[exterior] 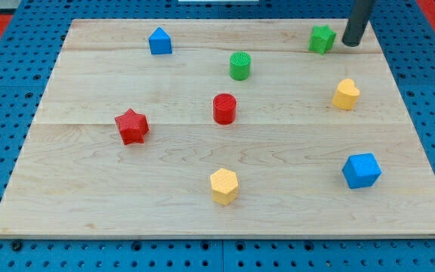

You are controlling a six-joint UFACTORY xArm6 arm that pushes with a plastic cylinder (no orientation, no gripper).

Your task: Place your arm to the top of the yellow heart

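My tip (350,43) stands near the counter's (89,189) top edge, just right of the green block (322,38). The yellow heart (345,94) lies straight below it in the view, apart. The end effector is a bare rod and holds nothing

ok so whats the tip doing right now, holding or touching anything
My tip: no gripper, holds nothing; just right of the green block, above the yellow heart, touching neither.
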